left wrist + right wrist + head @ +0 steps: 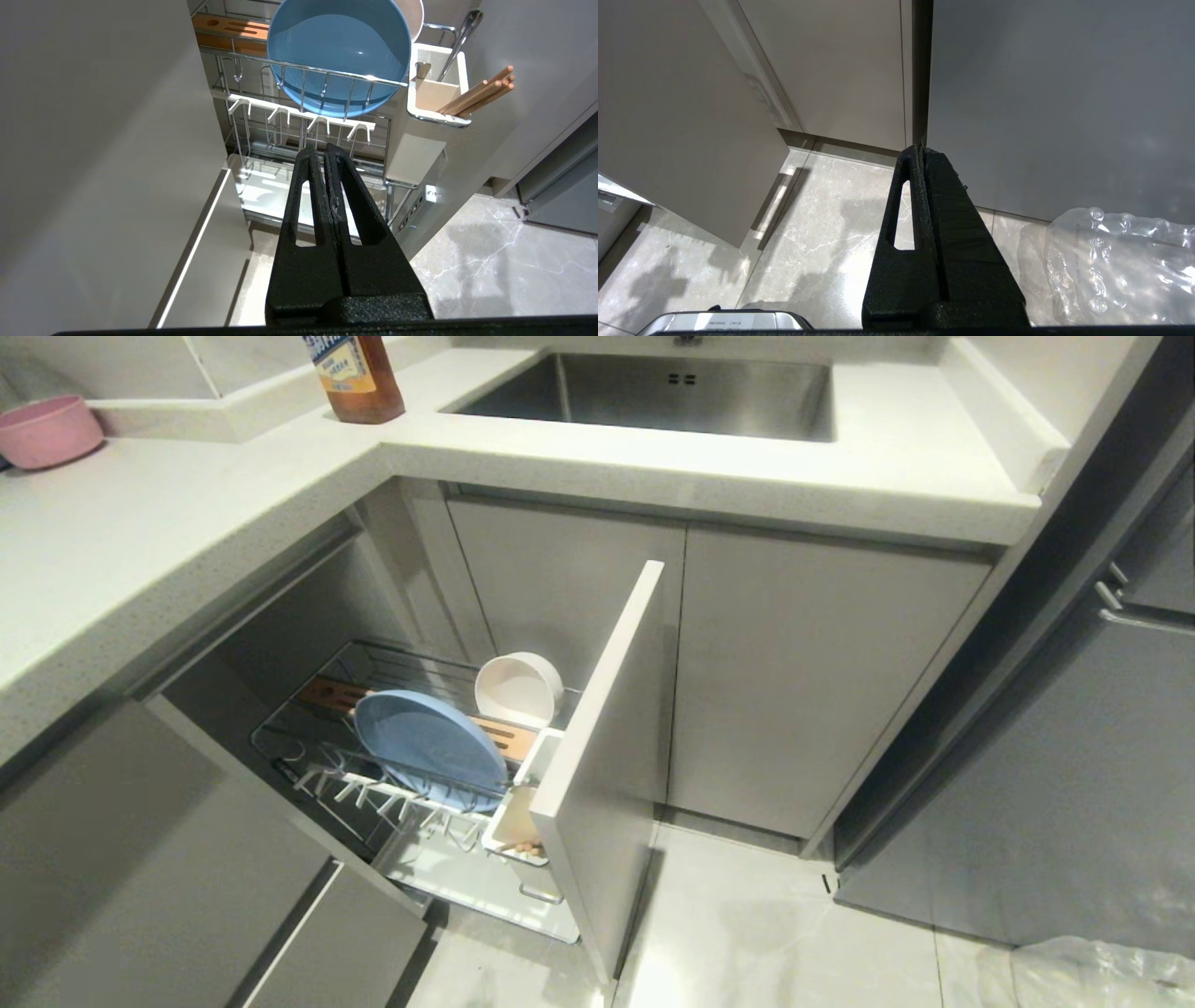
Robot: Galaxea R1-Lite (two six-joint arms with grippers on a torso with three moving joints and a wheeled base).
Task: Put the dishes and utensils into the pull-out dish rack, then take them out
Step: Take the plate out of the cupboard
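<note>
In the lower left of the head view the pull-out dish rack (pixel 411 784), a chrome wire basket behind a flat pale grey drawer front (pixel 607 756), stands drawn out of the corner cabinet. A large round light-blue plate (pixel 429 747) with a raised rim stands on edge in it, leaning against the thin wire rail, with a row of white-tipped prongs (pixel 373 795) just in front of it. Behind the plate runs an orange-brown wooden strip (pixel 329 693) cut with slots, and beyond that a smaller cream-white bowl (pixel 518 689) rests tilted on its side, its smooth hollow facing the camera. A white utensil cup (pixel 519 821) sits against the drawer front.

In the upper right of the left wrist view, long thin light-wood chopsticks (pixel 481 95) lean out of the cup's near compartment, and a shiny metal spoon (pixel 460 39) stands slanted in the far one. In the lower middle of that frame the left gripper (pixel 322 150), matte black with a grainy texture and slotted fingers, hangs in front of the rack with its two fingers pressed together on nothing, apart from every dish.

The right gripper (pixel 920 150), of the same rough black make, also has its fingers together and empty, over glossy marbled floor tiles (pixel 822 242) beside plain grey cabinet doors (pixel 840 70); a crinkled clear plastic bag (pixel 1115 266) lies at the lower right of that frame.

Along the top of the head view, a speckled white stone countertop (pixel 168 532) carries a brushed steel sink (pixel 672 392), an amber bottle (pixel 355 378) and, at the upper left, a pink bowl (pixel 47 429).
</note>
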